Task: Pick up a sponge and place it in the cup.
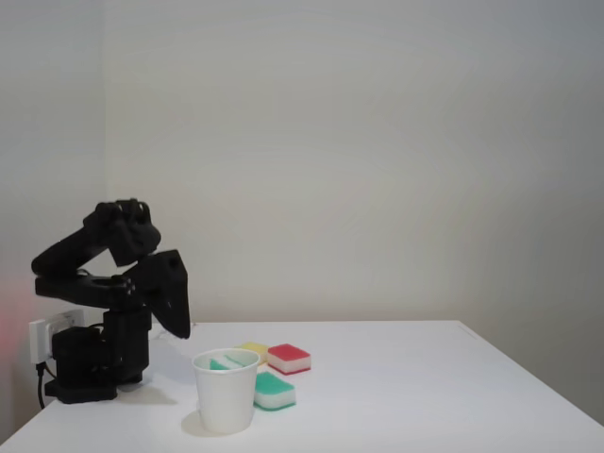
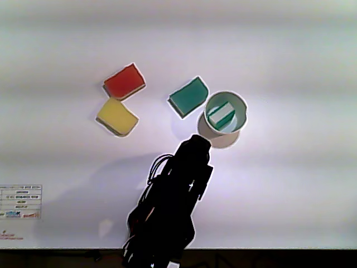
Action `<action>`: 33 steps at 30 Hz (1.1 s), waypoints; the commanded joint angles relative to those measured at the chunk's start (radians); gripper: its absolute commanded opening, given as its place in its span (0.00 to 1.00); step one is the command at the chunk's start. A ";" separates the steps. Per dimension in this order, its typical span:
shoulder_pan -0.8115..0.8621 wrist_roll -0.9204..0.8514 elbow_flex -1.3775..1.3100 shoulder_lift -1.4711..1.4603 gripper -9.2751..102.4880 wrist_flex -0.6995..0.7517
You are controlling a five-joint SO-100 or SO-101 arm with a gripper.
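Sponge point(image 2: 222, 114) inside cup point(image 2: 241, 106), hand point(image 1: 176, 321) folded back mid-table, grip state unclear.

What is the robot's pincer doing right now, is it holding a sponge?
Pincer: holds no sponge; open or closed cannot be told.

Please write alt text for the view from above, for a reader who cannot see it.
A plain white paper cup on a white table holds a teal-and-white sponge. A second teal sponge lies beside it; red and yellow sponges lie left, the black arm below.
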 commanded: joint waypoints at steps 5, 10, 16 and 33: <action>0.015 0.005 0.166 0.144 0.08 0.002; 0.028 -0.031 0.279 0.144 0.08 -0.055; 0.044 -0.101 0.400 0.146 0.08 -0.156; -0.037 -0.071 0.400 0.149 0.08 -0.035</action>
